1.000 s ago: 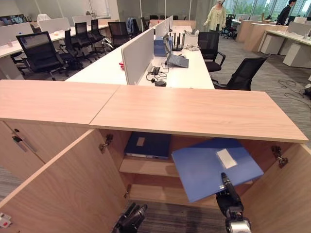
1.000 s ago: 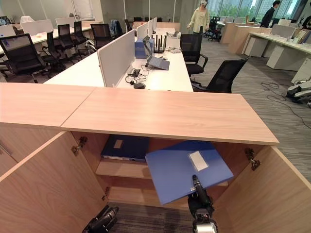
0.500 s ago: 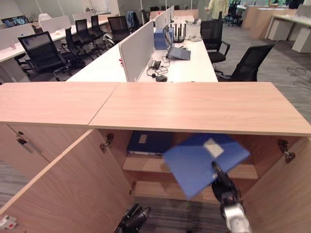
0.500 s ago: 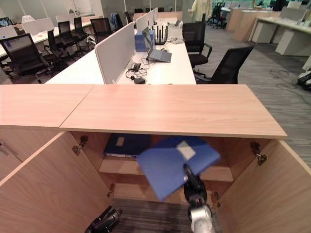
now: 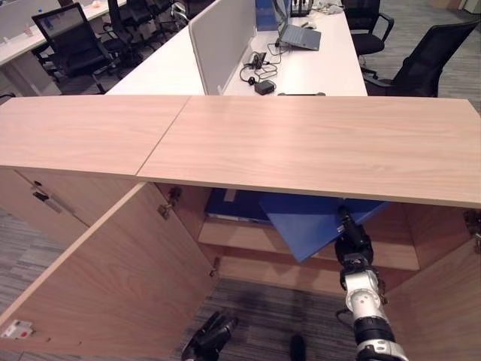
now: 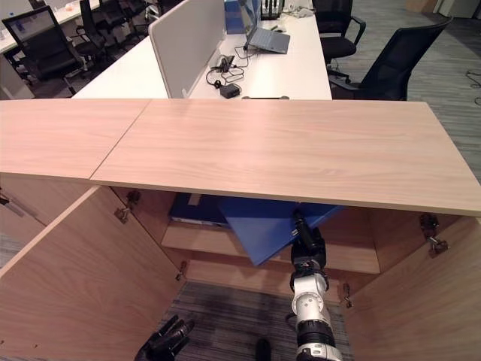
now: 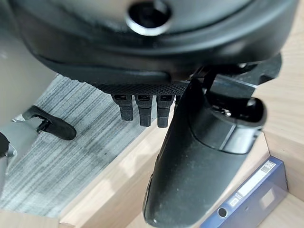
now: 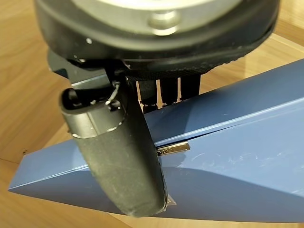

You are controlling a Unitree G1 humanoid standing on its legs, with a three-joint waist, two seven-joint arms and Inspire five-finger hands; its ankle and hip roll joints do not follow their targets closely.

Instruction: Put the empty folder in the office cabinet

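Note:
The empty blue folder [image 5: 308, 226] hangs tilted in the cabinet opening, its far part hidden under the cabinet top [image 5: 316, 143] and above the inner shelf [image 5: 248, 237]. My right hand [image 5: 352, 242] holds its near edge. In the right wrist view the thumb [image 8: 118, 156] presses on the folder [image 8: 237, 156], and the fingers [image 8: 168, 92] reach over its far side. My left hand [image 6: 164, 346] hangs low over the carpet in front of the left door, with its fingers [image 7: 142, 109] relaxed and nothing in them.
A dark blue binder [image 5: 229, 204] lies flat at the left of the shelf. The left door [image 5: 98, 278] and the right door [image 6: 421, 316] stand wide open. In the left wrist view a blue binder spine [image 7: 247, 194] shows inside the cabinet. Desks and chairs stand behind.
The view has tipped down and moved closer. My right arm has pushed forward, so the folder has gone from in front of the opening to under the top. The left hand stays low.

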